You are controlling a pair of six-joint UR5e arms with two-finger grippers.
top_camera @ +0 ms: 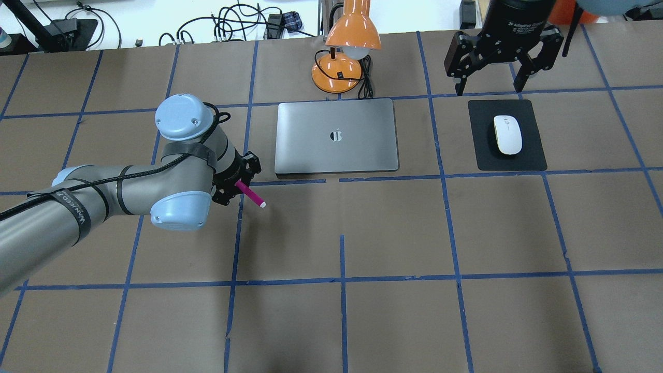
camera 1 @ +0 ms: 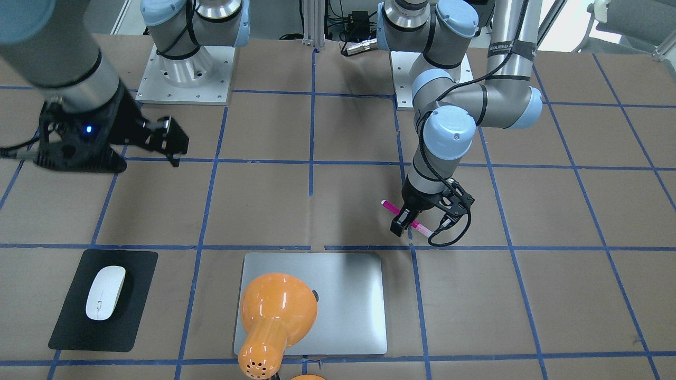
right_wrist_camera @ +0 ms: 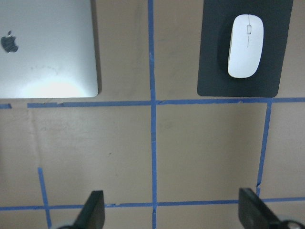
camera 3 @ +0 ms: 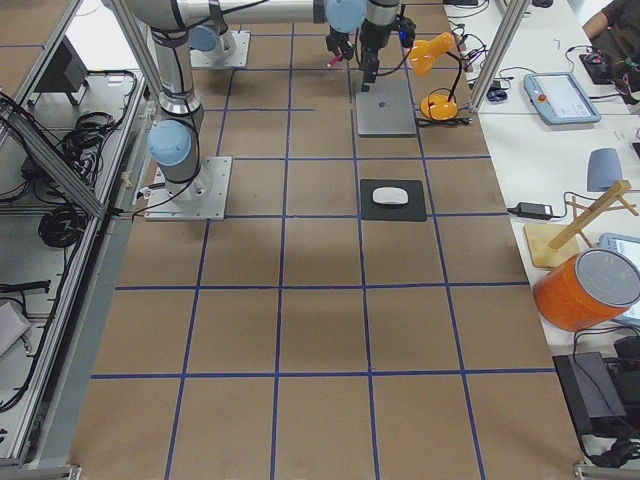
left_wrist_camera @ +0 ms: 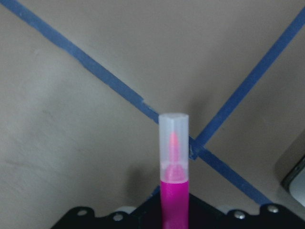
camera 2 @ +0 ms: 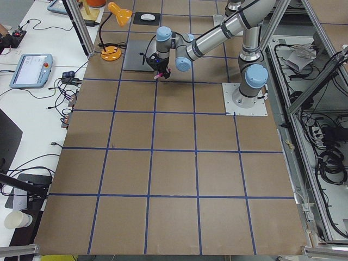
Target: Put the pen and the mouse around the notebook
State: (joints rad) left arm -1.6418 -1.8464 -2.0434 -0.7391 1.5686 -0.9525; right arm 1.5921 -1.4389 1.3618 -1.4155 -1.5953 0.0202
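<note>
While left gripper (camera 1: 406,224) clamps pen (camera 1: 392,207), wrist view alone shows nib (left_wrist_camera: 173,145) inside cap (left_wrist_camera: 173,125), right gripper (top_camera: 489,89) splayed.

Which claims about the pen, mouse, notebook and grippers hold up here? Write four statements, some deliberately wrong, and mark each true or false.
1. The left gripper holds the pen. True.
2. The mouse lies on the notebook. False: it lies on the black mat, apart from the notebook.
3. The right gripper is open and holds nothing. True.
4. The notebook's lid stands open. False: the notebook lies shut and flat on the table.
</note>
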